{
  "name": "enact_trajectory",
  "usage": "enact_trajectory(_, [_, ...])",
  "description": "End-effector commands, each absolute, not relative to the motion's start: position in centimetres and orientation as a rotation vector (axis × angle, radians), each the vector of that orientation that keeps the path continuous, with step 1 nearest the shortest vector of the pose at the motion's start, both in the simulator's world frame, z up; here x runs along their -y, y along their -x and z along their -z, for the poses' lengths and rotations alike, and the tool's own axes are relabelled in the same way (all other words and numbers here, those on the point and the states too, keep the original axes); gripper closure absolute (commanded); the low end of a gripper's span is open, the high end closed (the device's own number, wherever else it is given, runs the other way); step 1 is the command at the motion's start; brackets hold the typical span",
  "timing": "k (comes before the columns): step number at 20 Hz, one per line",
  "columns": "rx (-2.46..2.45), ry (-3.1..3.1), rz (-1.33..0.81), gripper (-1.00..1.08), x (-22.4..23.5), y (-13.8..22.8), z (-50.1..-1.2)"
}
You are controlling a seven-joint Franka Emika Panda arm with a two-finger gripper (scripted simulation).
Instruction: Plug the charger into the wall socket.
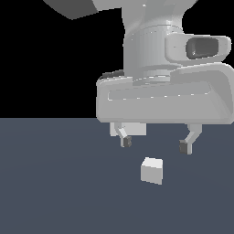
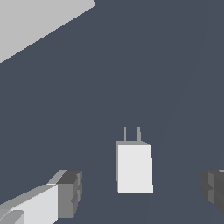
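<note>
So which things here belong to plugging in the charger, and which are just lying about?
Belong to the job: charger; pale panel, probably the wall socket; open gripper.
Just there: dark floor.

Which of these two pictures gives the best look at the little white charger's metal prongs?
The wrist view. There the charger lies on the dark floor between the open gripper's fingers, and its two thin prongs stick out clearly from one end. The exterior view shows the charger only as a plain small block below the gripper; no prongs are visible.

Flat, even, shadowless simulator light; sharp, glare-free renders.
</note>
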State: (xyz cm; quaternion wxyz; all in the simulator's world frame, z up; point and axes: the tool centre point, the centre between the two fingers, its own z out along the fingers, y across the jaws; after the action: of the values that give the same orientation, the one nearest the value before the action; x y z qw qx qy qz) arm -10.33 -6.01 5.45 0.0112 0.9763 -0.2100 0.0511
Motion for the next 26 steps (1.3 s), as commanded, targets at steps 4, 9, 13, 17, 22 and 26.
enact_trajectory(4, [0.657,-3.045,-0.159,-0.92,6.0,10.4,-3.2])
enact_trajectory(9, [0.659,-3.045,-0.160,-0.92,6.0,10.4,-1.6])
enact_trajectory(13, [0.659,-3.045,-0.160,-0.92,6.0,10.4,-1.2])
enact_trajectory(17, [0.659,-3.045,-0.160,1.08,6.0,10.4,-1.2])
enact_trajectory(22, [0.659,-3.045,-0.160,1.08,6.0,10.4,-1.2])
enact_trajectory(26, [0.654,-3.047,-0.160,1.08,6.0,10.4,-1.2])
